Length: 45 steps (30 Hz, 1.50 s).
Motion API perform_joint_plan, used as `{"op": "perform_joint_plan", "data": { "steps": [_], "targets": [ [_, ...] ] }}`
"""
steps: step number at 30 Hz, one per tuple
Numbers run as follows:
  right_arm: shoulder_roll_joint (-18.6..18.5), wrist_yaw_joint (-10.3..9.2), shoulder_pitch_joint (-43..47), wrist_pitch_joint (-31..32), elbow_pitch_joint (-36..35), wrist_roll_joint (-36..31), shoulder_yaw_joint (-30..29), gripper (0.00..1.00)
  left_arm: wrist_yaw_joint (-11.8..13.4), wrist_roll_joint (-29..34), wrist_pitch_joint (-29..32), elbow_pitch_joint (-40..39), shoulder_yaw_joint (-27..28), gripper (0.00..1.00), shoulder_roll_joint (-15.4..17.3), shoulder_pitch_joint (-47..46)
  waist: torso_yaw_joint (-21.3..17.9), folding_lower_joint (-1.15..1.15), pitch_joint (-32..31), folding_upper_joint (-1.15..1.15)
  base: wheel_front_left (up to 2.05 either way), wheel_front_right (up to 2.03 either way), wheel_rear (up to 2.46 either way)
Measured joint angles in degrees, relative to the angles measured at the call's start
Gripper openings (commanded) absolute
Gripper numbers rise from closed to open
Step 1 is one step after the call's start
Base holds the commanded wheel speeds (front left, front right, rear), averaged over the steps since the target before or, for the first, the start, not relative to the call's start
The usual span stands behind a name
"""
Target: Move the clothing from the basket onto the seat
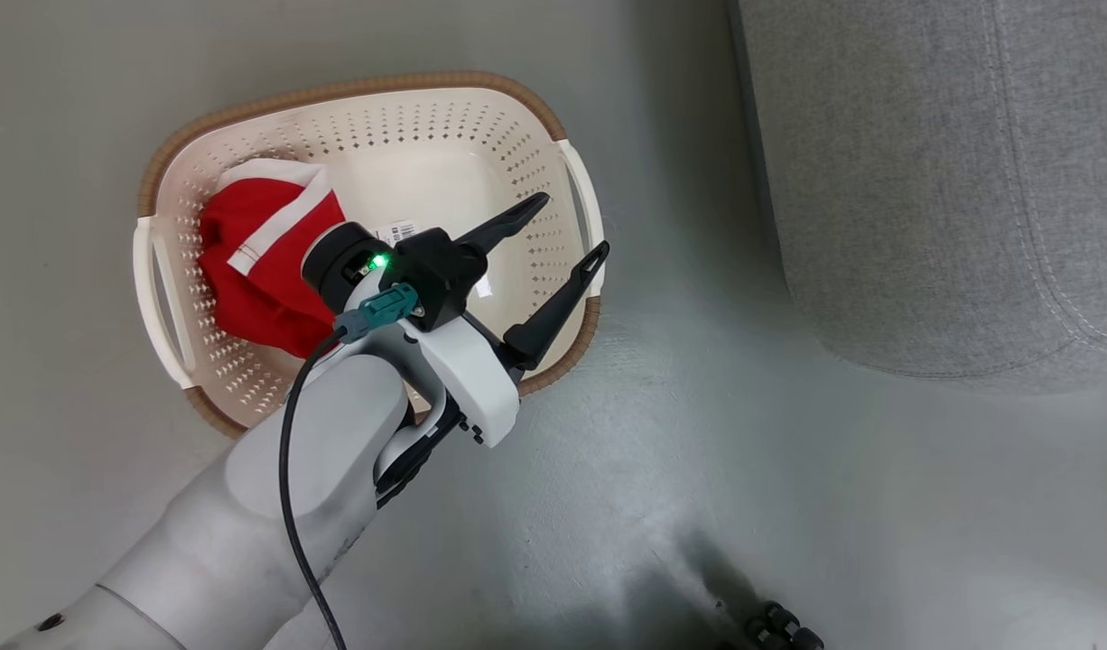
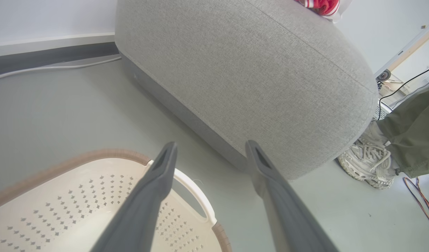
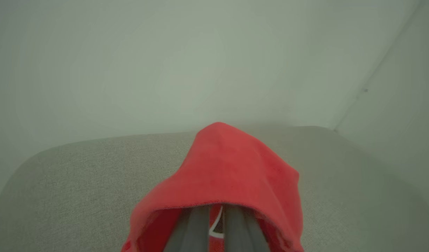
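No text can be read anywhere. A small white label sticker (image 1: pixel 397 233) sits on the bottom of the cream perforated laundry basket (image 1: pixel 409 113), partly hidden. It bears dark barcode-like lines and some fine print, all too small to make out.

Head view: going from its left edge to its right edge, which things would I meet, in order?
Cream basket handle → red garment with a white stripe → left pincer, open → light-grey sofa.
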Motion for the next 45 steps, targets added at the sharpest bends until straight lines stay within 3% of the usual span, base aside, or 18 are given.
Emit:
{"op": "perform_joint_plan", "data": {
  "steps": [9, 10, 11, 12, 19, 30, 45],
  "targets": [
    [0.43, 0.00, 0.52, 0.00, 10.55, 2.72, 2.08, 0.00, 0.00, -0.01, 0.00, -0.05, 1.56, 1.00, -1.30, 0.01, 1.84, 0.00, -1.17, 0.00, 0.00, 0.00, 0.00],
    [0.45, 0.00, 0.97, -0.01, 11.33, 3.23, 2.42, 0.08, 0.00, -0.01, 0.00, -0.07, 1.88, 1.00, -1.47, 0.01, 2.01, 0.00, -1.49, 0.00, 0.00, 0.00, 0.00],
    [0.52, 0.00, 1.58, -0.01, 11.91, 3.91, 2.53, 0.60, 0.00, -0.01, 0.00, -0.11, 2.21, 1.00, -1.61, 0.01, 2.19, 0.00, -1.87, 0.00, 0.00, 0.00, 0.00],
    [0.56, 0.00, 2.30, -0.01, 11.98, 4.41, 2.87, 1.00, 0.00, -0.01, 0.00, -0.25, 2.54, 1.00, -1.70, 0.02, 2.36, 0.00, -2.26, 0.00, 0.00, 0.00, 0.00],
    [3.01, 0.00, 10.29, -0.09, 2.34, 11.83, 8.83, 1.00, 0.00, -0.01, 0.00, -0.85, 4.56, 1.00, -2.80, 1.52, 3.38, 0.00, -6.69, 0.00, 0.00, 0.00, 0.00],
    [2.50, 0.00, 26.01, -0.09, -10.69, 21.67, 22.04, 1.00, 0.00, 0.02, 0.00, -1.42, 9.56, 1.00, -4.59, 8.64, 5.74, 0.00, -16.43, 0.00, 0.00, 0.00, 0.00],
    [2.48, 0.00, 42.18, -0.09, -28.38, 24.66, 28.95, 1.00, 0.00, 2.82, 0.00, -1.37, 24.42, 1.00, -5.81, 21.84, 12.26, 0.00, -30.37, 0.00, 0.00, 0.00, 0.00]
  ]
}}
